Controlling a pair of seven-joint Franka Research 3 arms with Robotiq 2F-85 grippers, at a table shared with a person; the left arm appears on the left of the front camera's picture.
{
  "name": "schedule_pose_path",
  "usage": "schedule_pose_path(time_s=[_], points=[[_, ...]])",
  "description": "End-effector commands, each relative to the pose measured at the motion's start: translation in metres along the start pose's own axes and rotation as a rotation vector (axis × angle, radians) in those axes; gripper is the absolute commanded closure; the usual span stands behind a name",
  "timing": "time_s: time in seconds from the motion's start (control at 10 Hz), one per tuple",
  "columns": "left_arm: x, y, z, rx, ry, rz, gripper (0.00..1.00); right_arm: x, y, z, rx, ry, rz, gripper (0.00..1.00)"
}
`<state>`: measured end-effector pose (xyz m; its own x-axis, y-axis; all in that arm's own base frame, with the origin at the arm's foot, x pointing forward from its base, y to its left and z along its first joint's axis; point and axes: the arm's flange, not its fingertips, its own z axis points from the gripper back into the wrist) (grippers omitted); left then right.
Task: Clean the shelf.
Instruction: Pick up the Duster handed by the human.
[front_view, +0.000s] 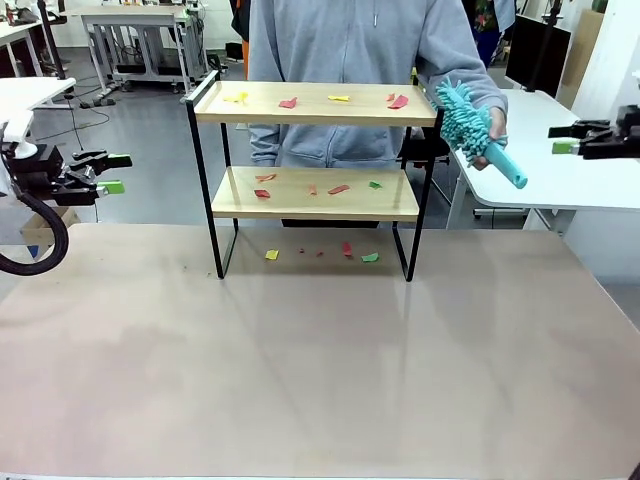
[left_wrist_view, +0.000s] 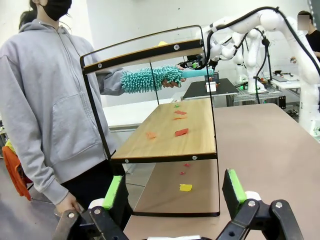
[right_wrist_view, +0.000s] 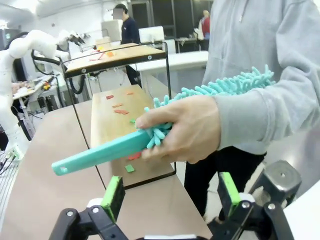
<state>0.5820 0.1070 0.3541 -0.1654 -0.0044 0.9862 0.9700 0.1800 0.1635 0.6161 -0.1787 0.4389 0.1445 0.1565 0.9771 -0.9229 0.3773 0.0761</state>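
Note:
The shelf stands at the far middle of the table, with small coloured scraps on both wooden boards and on the table under it. A person behind it holds a teal duster in one hand, off the shelf's right end, handle pointing toward my right gripper. My left gripper hovers open at the left edge, well left of the shelf. My right gripper hovers open at the right edge, a short way from the duster handle. Both pairs of green pads stand wide apart with nothing between them.
Scraps lie on the tan table between the shelf legs. A white side table stands at the right behind my right gripper. The person in a grey hoodie stands close behind the shelf.

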Motion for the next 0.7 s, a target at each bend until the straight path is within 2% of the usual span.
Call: schedule_pose_path(time_s=[0.0, 0.3, 0.5, 0.6], points=[[0.002, 0.0, 0.001, 0.001, -0.001, -0.003, 0.0, 0.024, 0.03, -0.009, -0.067, 0.118, -0.073, 0.0], [0.002, 0.0, 0.001, 0.001, -0.001, -0.003, 0.0, 0.086, 0.078, -0.012, -0.212, 0.241, -0.194, 0.0], [0.002, 0.0, 0.001, 0.001, -0.001, -0.003, 0.0, 0.116, 0.113, -0.041, -0.309, 0.343, -0.227, 0.0], [0.002, 0.0, 0.001, 0.001, -0.001, -0.003, 0.0, 0.126, 0.131, -0.056, -0.381, 0.453, -0.264, 0.0]])
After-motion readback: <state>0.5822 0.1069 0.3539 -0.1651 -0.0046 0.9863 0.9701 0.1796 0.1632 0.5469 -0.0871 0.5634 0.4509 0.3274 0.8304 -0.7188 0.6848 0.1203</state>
